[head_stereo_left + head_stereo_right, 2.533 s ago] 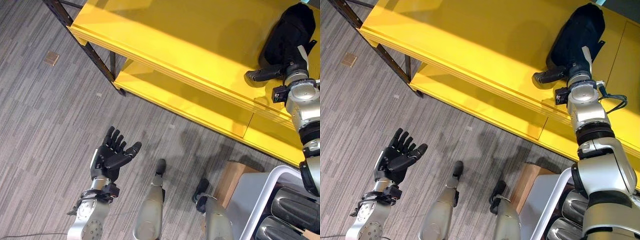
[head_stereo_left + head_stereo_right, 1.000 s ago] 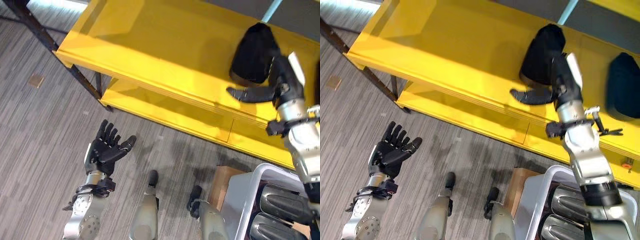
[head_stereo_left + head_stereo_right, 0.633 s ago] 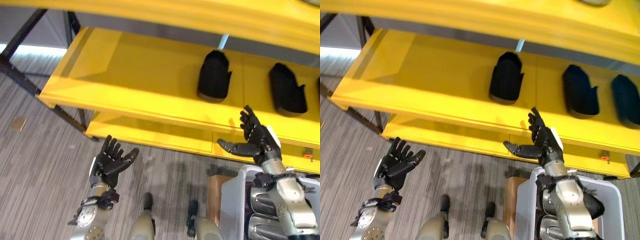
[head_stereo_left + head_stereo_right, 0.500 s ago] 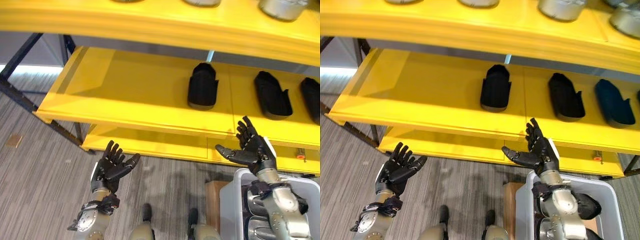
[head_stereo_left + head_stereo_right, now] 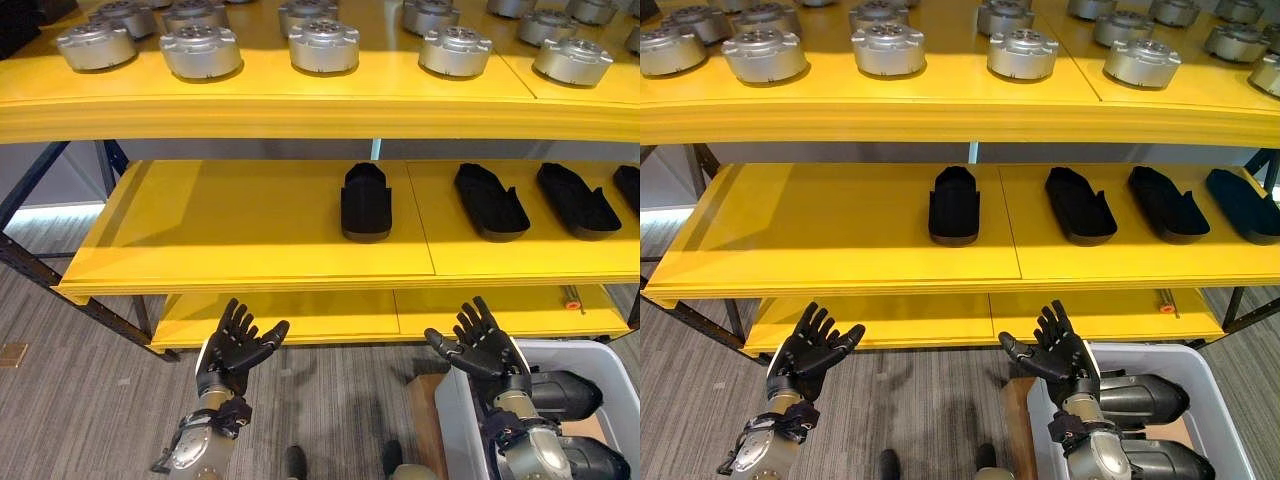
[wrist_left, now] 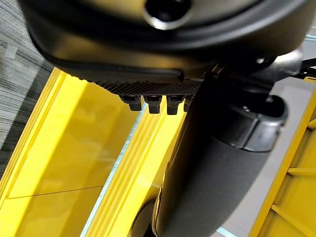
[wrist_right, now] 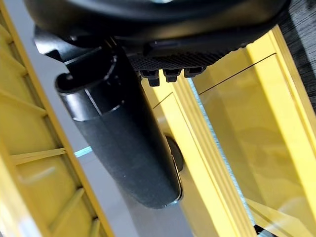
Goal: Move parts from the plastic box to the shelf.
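parts [image 5: 1145,398] lie lengthwise in the plastic box [image 5: 1210,388] just beside the empty, spread right hand [image 5: 1060,352], left hand [image 5: 810,355] open farther off.

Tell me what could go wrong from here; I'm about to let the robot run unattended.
Both hands are open and empty: the left hand and the right hand sit close under the yellow shelf edge, so lifting could clip it. Parts in the plastic box lie side by side, so a grasp might slip. Black parts already fill the shelf's right side.
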